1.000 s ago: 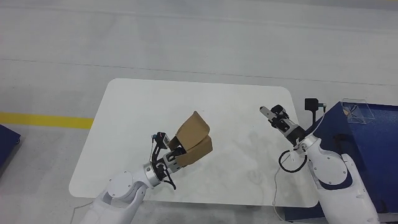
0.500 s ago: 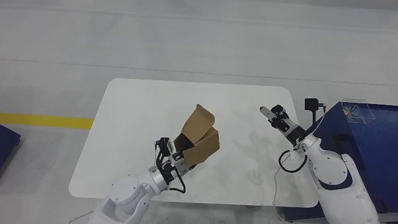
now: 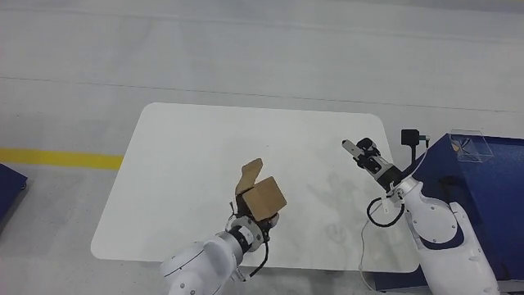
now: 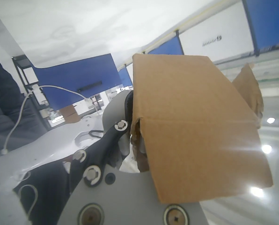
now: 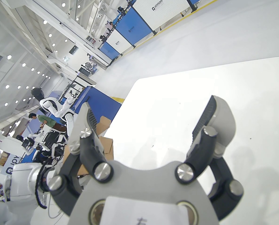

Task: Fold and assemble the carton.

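Observation:
A brown cardboard carton [image 3: 262,197] is held up over the front middle of the white table [image 3: 180,156], with one flap [image 3: 248,173] standing up at its far left. My left gripper [image 3: 250,223] is under its near side, shut on a carton wall. In the left wrist view the carton [image 4: 195,127] looms close; one finger [image 4: 127,108] presses its wall from outside and the other is hidden inside. My right gripper [image 3: 354,148] hangs open over the table's right part, apart from the carton. In the right wrist view nothing sits in the gripper [image 5: 151,111], and the carton [image 5: 106,142] shows beyond one finger.
A blue cabinet [image 3: 483,188] stands off the table's right edge with a clear plastic box [image 3: 470,144] on it. The table's rounded front edge [image 3: 327,267] runs just below the carton. Bare tabletop lies to the left and behind.
The left arm has swung toward the table's middle and turned the carton, which now sits more upright and compact above the wrist. The right arm has not moved.

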`<action>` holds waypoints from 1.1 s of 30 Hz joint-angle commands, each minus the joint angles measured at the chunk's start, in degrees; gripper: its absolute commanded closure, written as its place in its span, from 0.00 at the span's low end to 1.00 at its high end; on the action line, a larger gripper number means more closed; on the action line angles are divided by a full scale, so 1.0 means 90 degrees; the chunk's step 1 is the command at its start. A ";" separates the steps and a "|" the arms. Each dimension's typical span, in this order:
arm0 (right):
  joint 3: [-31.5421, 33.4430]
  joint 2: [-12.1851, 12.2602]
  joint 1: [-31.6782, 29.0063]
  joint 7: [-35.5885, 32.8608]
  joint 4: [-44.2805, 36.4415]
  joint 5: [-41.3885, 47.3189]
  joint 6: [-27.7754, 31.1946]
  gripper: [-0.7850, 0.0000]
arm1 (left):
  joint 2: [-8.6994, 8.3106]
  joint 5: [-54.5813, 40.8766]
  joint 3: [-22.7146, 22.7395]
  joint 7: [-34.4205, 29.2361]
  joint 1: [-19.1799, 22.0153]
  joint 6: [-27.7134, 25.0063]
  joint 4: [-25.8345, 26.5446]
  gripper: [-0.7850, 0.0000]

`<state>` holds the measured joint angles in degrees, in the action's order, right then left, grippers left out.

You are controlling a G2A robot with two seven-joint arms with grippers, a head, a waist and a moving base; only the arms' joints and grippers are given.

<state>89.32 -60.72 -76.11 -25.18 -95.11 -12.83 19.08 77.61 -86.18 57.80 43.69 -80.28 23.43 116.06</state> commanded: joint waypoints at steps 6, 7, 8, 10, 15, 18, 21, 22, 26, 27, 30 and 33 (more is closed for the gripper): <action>0.0000 0.0000 0.0000 0.0000 0.0000 0.0000 0.0000 0.00 | 0.0264 -0.0320 -0.0594 0.2128 0.0655 -0.1377 -0.0835 1.00; 0.0000 0.0000 0.0000 0.0000 0.0000 0.0000 0.0000 0.00 | 0.0299 -0.0318 -0.0669 0.2324 0.0738 -0.1515 -0.0973 1.00; 0.0000 0.0000 0.0000 0.0000 0.0000 0.0000 0.0000 0.00 | 0.0336 -0.0364 -0.0730 0.2527 0.0806 -0.1674 -0.1132 1.00; 0.0000 0.0000 0.0000 0.0000 0.0000 0.0000 0.0000 0.00 | 0.0409 -0.0489 -0.0877 0.2915 0.0954 -0.1842 -0.1422 1.00; 0.0000 0.0000 0.0000 0.0000 0.0000 0.0000 0.0000 0.00 | 0.0570 -0.0558 -0.1173 0.3171 0.1361 -0.2080 -0.1927 1.00; 0.0000 0.0000 0.0000 0.0000 0.0000 0.0000 0.0000 0.00 | 0.0659 -0.0638 -0.1300 0.3115 0.1541 -0.2184 -0.2215 1.00; 0.0000 0.0000 0.0000 0.0000 0.0000 0.0000 0.0000 0.00 | 0.0735 -0.0587 -0.1430 0.3024 0.1700 -0.2206 -0.2416 0.84; 0.0000 0.0000 0.0000 0.0000 0.0000 0.0000 0.0000 0.00 | 0.0754 -0.0510 -0.1480 0.2991 0.1737 -0.2196 -0.2461 0.35; 0.0000 0.0000 0.0000 0.0000 0.0000 0.0000 0.0000 0.00 | 0.0814 -0.0390 -0.1562 0.2736 0.1758 -0.2232 -0.2414 0.00; 0.0000 0.0000 0.0000 0.0000 0.0000 0.0000 0.0000 0.00 | 0.0820 -0.0383 -0.1566 0.2692 0.1724 -0.2218 -0.2359 0.00; 0.0000 0.0000 0.0000 0.0000 0.0000 0.0000 0.0000 0.00 | 0.0805 -0.0212 -0.1539 0.2502 0.1564 -0.2109 -0.2037 0.00; 0.0000 0.0000 0.0000 0.0000 0.0000 0.0000 0.0000 0.00 | 0.0739 0.0177 -0.1451 0.2350 0.1254 -0.1978 -0.1486 0.00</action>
<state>89.32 -60.72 -76.11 -25.18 -95.11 -12.83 19.08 84.54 -86.12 44.44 65.48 -67.73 4.91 100.36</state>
